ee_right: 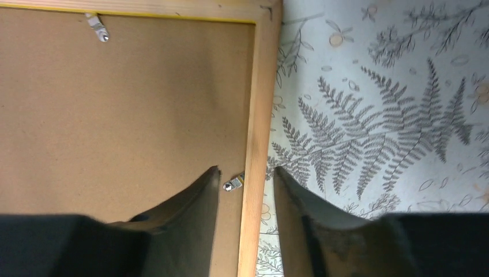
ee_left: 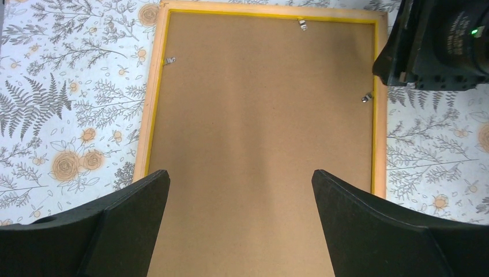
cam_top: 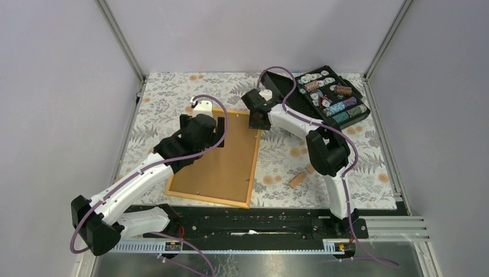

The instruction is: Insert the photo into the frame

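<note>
1. The large rectangular picture frame (cam_top: 222, 167), with a thin orange-yellow wooden border, lies flat and face down near the middle of the worktop (cam_top: 279, 164). Its brown board back looks up.
2. Its long axis runs from the near side to the far side of the worktop. The far end leans a little toward the right.
3. Small metal clips (ee_right: 233, 184) sit on the board along the inner edge of the border.
4. The left jaws stand wide open above the far left part of the frame, over the brown board, and they hold nothing.
5. The right jaws are partly open near the far right corner of the frame. One side is over the board and the other over the cloth, with the border rail and one clip between them. They are not closed on the rail, and I cannot tell if they touch it.
6. A white cloth printed with grey ferns and orange flowers covers the worktop.
7. A black case of round chips (cam_top: 346, 122) lies open at the far right, and a small tan block (cam_top: 297, 180) rests on the cloth near the right arm (cam_top: 328, 153).
8. Plain pale walls (cam_top: 254, 34) and metal corner posts (cam_top: 122, 40) close the space.
</note>
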You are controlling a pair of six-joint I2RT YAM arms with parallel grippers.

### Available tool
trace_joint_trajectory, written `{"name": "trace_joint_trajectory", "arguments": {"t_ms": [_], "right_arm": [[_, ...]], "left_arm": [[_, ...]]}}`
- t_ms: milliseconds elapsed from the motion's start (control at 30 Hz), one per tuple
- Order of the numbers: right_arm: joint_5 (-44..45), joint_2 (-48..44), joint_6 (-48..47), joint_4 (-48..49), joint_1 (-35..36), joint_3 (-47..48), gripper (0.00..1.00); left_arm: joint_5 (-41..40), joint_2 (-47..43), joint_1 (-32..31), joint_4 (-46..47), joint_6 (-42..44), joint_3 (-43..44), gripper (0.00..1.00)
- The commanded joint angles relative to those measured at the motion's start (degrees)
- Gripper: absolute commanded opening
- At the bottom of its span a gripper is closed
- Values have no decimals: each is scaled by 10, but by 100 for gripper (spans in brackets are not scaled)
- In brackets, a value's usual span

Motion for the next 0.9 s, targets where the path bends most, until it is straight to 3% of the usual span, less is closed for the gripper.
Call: {"name": "trace_joint_trajectory", "arguments": {"t_ms": [0,100,300,467,633,867], "right_arm": [[18,-32,-33,1,-2,28,53],[0,-59,-42,1,-2,12,66],[-72,-155,-69,44,-1,-85,80],[-153,-260,-109,111,-2,-207,86],[-229,-383,-128,163,-2,-326,91],[-241,-543,-123,186,-2,-454,96]], "left_arm": [[-3,13,15,22,4,0,99],[-1,19,22,26,1,-1,99],[66,18,38,45,-22,-13,99],[117,16,42,63,-37,-28,99],[152,37,44,62,-118,-45,99],[270,117,36,108,-228,-88,99]]}}
